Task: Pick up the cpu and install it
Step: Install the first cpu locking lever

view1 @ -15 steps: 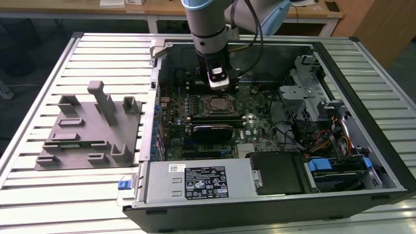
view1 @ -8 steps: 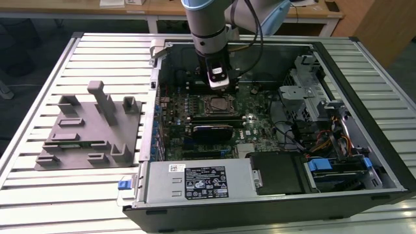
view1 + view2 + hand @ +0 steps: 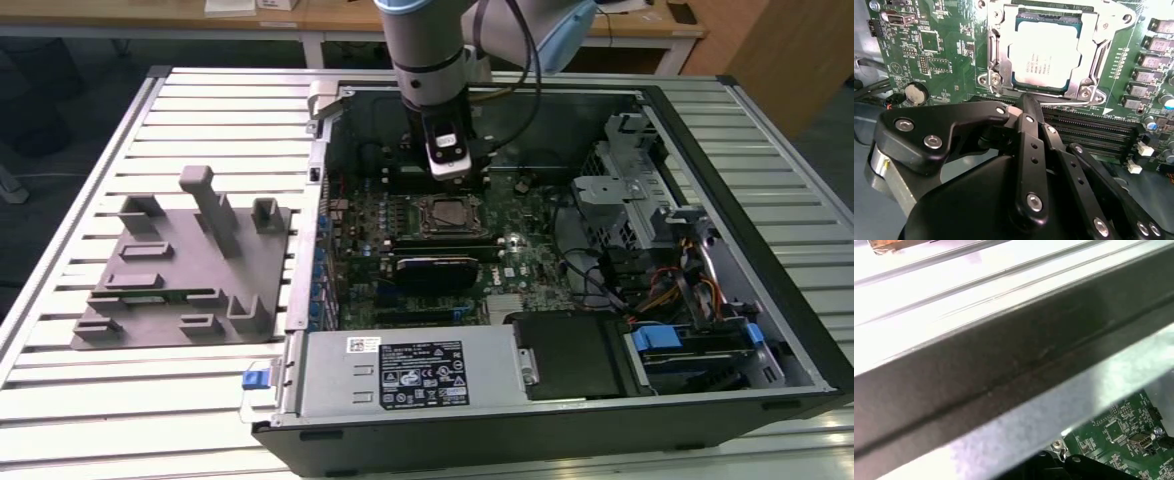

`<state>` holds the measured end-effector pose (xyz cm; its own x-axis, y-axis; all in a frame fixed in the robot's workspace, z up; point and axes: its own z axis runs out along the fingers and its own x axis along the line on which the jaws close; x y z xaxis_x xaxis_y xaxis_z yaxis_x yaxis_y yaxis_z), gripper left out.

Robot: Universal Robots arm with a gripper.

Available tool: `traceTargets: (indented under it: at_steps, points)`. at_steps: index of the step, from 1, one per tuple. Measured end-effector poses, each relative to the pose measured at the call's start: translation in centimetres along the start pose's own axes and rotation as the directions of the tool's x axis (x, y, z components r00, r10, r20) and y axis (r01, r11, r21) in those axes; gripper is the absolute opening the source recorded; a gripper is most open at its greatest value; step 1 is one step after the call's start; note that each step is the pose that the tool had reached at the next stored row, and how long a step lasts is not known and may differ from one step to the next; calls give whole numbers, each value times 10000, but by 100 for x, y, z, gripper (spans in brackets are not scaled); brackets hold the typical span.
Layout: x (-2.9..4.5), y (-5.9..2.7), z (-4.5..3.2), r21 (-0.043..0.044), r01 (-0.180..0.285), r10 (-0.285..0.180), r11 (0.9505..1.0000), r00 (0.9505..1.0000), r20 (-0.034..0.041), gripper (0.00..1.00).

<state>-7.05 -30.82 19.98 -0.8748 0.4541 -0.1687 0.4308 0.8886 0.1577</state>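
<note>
The cpu [image 3: 1046, 55] lies flat inside the metal-framed socket [image 3: 1094, 60] on the green motherboard [image 3: 939, 45], silver top up; in the exterior view the cpu [image 3: 446, 213] sits near the middle of the board within the open computer case [image 3: 787, 330]. The arm [image 3: 430, 50] reaches down into the case and the tool [image 3: 451, 172] hangs just beyond the socket, toward the far case wall. In the second wrist view the tool [image 3: 1026, 102] has its black fingers [image 3: 1029, 145] drawn together to a closed tip, holding nothing, close to the socket's edge beside the memory slots [image 3: 1089, 132]. Contact with the socket frame cannot be determined. A gray fixture plate [image 3: 187, 265] rests on the slatted worktop [image 3: 120, 400] on the exterior view's left of the case.
</note>
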Motion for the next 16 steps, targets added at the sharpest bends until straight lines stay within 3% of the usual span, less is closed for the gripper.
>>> traceTargets:
  at_steps: [8,16]
  points:
    - [20,38,4,1,4,-4,10000,10000,1,11]
    - [28,35,36,192,58,-60,9998,9999,92,11]
